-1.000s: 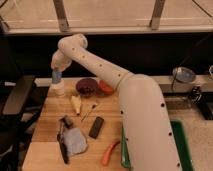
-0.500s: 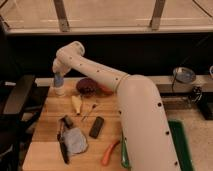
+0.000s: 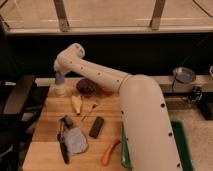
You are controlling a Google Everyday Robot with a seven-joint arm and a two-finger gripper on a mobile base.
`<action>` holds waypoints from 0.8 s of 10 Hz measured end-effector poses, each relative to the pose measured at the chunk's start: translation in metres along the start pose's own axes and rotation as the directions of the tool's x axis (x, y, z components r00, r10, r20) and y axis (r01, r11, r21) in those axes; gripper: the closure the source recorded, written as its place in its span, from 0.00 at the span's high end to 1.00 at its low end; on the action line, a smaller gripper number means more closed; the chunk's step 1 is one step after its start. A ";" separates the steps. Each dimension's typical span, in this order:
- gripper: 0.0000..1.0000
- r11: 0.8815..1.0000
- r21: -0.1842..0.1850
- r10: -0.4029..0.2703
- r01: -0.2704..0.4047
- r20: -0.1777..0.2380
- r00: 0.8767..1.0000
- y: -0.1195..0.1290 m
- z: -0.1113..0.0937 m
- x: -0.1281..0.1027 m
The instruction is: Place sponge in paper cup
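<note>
The light-blue sponge point(image 3: 60, 78) sits at the tip of my gripper point(image 3: 60, 76), at the far left of the wooden table point(image 3: 47, 125). The gripper is opening around the sponge directly over the white paper cup point(image 3: 60, 91), with the sponge's lower end at the cup's rim. The cup stands upright near the table's back left corner. My white arm reaches in from the lower right and hides part of the table's right side.
A dark purple bowl point(image 3: 87, 86) stands just right of the cup. A yellow item point(image 3: 76, 103), a black slab point(image 3: 96, 126), a grey-blue cloth point(image 3: 75, 140) and an orange item point(image 3: 110, 152) lie on the table. A green bin point(image 3: 181, 145) is at the right, a metal cup point(image 3: 183, 75) at the back right and a black chair point(image 3: 15, 102) at the left.
The arm has lowered slightly, bringing the sponge down closer to the paper cup's rim. The cup and the other things have not moved.
</note>
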 end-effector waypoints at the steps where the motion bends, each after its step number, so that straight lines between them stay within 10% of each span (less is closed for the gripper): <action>1: 0.54 1.000 0.002 -0.006 0.006 0.002 1.000 -0.003 0.001 -0.004; 8: 0.61 1.000 -0.002 0.010 -0.010 0.031 0.999 -0.006 0.002 -0.024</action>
